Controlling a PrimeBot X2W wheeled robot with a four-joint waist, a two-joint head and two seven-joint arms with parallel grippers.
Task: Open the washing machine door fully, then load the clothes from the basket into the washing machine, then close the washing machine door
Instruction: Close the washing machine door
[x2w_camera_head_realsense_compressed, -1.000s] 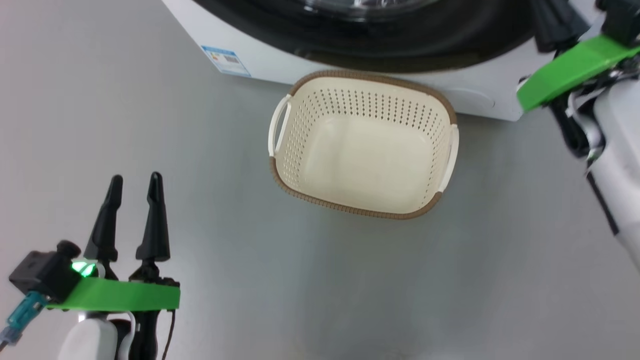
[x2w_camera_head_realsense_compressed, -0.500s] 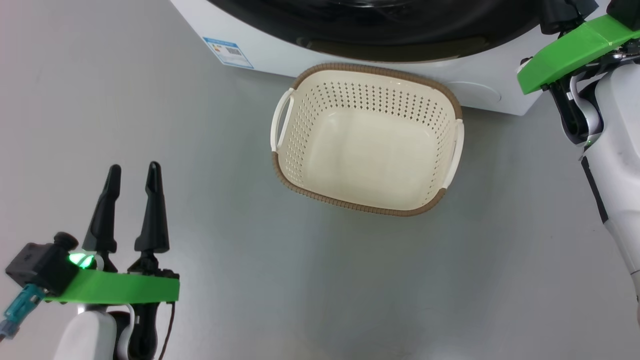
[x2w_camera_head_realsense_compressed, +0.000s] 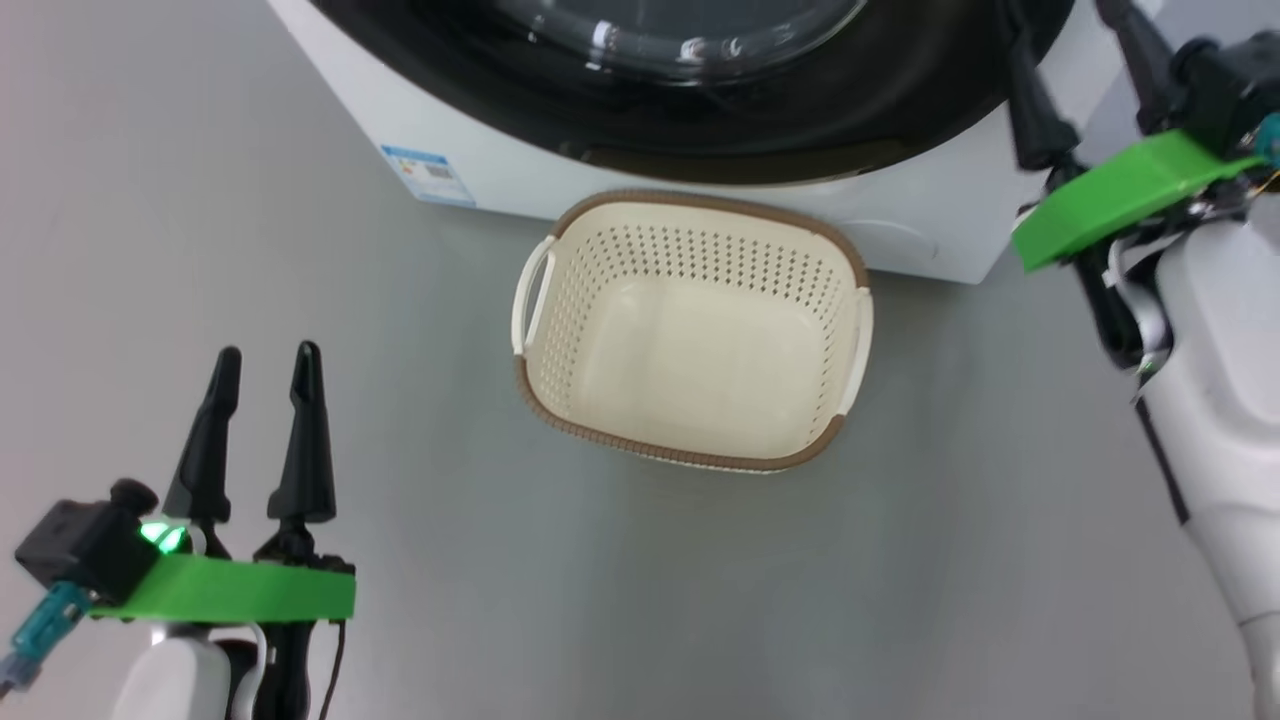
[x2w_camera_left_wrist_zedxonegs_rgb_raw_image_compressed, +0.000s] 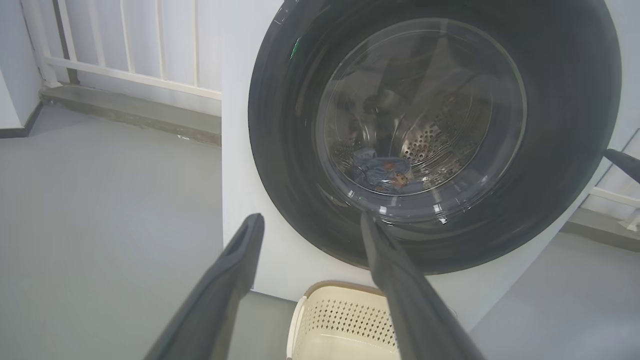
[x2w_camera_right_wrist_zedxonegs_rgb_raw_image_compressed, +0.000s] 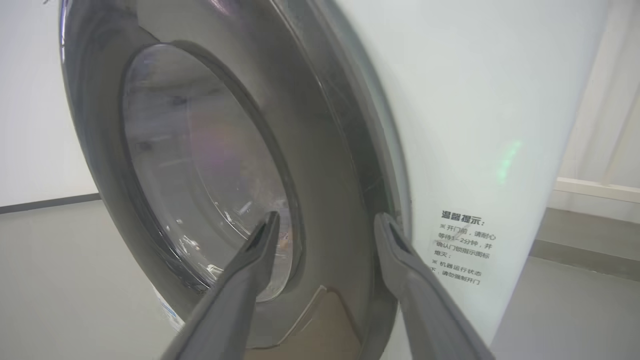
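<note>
The washing machine door (x2w_camera_left_wrist_zedxonegs_rgb_raw_image_compressed: 435, 135) is round, glossy black; left end effector (x2w_camera_head_realsense_compressed: 269, 350) and right end effector (x2w_camera_right_wrist_zedxonegs_rgb_raw_image_compressed: 327, 216) gape.

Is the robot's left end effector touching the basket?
Apart. Head view shows a wide stretch of bare floor between the left end effector and the basket.

The grey floor (x2w_camera_head_realsense_compressed: 700, 600) carries the white washing machine (x2w_camera_head_realsense_compressed: 940, 225) and, just before it, the cream basket (x2w_camera_head_realsense_compressed: 700, 255)
</note>
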